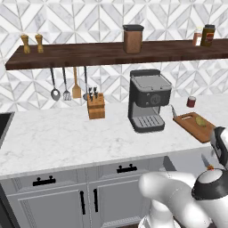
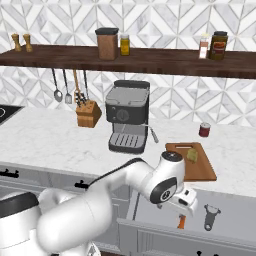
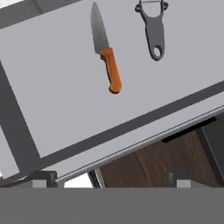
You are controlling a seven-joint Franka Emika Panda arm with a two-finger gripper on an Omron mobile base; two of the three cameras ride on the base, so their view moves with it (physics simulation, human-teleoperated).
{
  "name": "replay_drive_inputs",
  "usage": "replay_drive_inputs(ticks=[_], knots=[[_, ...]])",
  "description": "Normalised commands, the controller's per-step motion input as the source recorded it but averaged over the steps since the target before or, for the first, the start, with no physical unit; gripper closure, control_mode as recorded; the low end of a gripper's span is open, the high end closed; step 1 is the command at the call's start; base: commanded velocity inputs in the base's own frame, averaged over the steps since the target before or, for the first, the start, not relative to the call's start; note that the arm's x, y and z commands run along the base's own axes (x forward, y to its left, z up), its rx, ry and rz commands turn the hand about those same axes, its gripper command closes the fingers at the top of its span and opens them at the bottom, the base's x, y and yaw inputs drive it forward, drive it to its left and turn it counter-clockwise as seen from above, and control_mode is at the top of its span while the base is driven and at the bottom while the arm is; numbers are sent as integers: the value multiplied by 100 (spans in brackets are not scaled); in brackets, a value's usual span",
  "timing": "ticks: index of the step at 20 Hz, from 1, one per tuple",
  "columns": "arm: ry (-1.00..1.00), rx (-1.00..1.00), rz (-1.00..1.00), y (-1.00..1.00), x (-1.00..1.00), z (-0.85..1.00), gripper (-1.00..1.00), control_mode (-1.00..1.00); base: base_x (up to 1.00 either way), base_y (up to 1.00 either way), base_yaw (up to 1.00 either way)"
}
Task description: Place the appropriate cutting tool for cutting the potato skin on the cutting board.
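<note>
The open grey drawer [image 3: 52, 87] holds a knife with an orange handle [image 3: 110, 70] and a dark grey peeler [image 3: 154, 30], lying side by side and apart. My gripper [image 3: 111, 179] hangs above the drawer's front edge, open and holding nothing, with its fingertips [image 3: 41, 177] wide apart. From the right base, the gripper [image 2: 186, 200] is over the drawer, just above the knife [image 2: 181, 221] and left of the peeler [image 2: 211, 216]. The reddish-brown cutting board [image 2: 200, 167] lies on the counter behind the drawer with the small tan potato [image 2: 192, 155] on it. The board [image 1: 191, 124] and potato [image 1: 201, 121] also show from the left.
A coffee machine [image 2: 127, 122] stands left of the board, with a wooden knife block [image 2: 88, 114] further left. A small red can [image 2: 204, 130] sits behind the board. Utensils hang under a dark wall shelf [image 2: 150, 59] that carries jars. Cabinet doors [image 1: 67, 200] run below the counter.
</note>
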Motion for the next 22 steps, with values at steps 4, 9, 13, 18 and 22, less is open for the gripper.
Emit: replay_drive_inputs(ticks=[4, 9, 13, 18, 22], knots=[[4, 0, -3, -86, 11, -49, -100, -100, 0, 0, 0], [0, 0, 0, -58, 5, -37, -100, -100, 0, 0, 0], [0, 0, 0, -8, 17, -13, -100, -100, 0, 0, 0], [-2, 0, 1, -4, 11, -12, -100, -100, 0, 0, 0], [-15, 0, 3, 0, 1, -63, -100, -100, 0, 0, 0]])
